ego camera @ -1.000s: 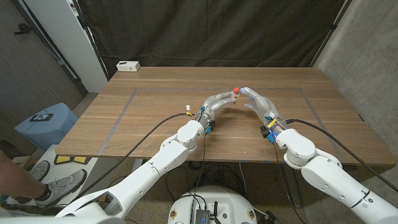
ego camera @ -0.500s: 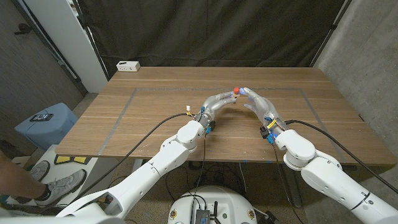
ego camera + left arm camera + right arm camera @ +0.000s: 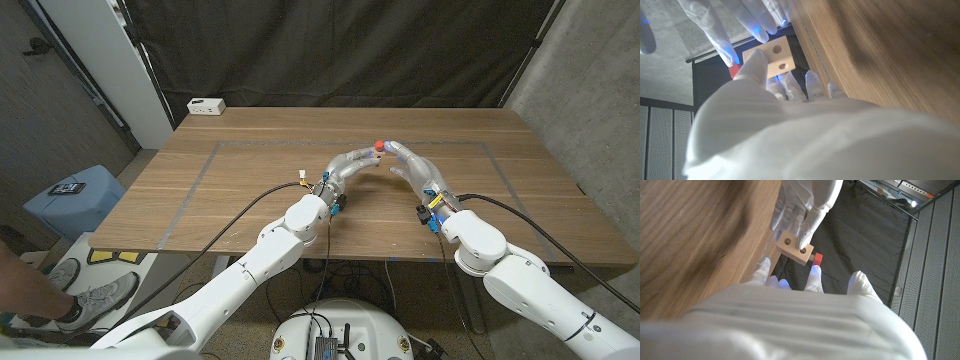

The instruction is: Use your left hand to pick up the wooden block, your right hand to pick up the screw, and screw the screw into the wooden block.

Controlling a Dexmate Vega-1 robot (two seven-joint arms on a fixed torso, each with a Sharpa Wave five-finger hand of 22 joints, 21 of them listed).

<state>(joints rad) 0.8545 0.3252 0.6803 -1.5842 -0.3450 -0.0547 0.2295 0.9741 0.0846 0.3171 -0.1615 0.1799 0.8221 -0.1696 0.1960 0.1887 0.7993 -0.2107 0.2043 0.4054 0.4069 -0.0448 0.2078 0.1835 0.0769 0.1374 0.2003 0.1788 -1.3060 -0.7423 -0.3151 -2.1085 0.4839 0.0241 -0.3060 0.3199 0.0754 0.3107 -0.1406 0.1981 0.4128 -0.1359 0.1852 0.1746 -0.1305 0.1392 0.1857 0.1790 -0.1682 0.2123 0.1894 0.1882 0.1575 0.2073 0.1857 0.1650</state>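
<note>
Wooden tabletop, brown-planked, carrying a small white box at the far left corner. Nearer the middle, toward the far edge, left hand raised and grasping the pale wooden block with two round holes, thumb pressed on the holed face and fingers behind, as seen in the left wrist view. Block held off the table, well above the surface, between the two hands. Just beside it, right hand reaching in with fingers open at the red-headed screw, the red cap sitting right next to the block's edge in the right wrist view; shank partly showing, the tip already in the block's end. Likely trouble from here: screw, already in the block's end, jamming as it is turned; thin fingertip hold letting the screw slip and drop while being turned; pushing force twisting the block out of the left grasp.
</note>
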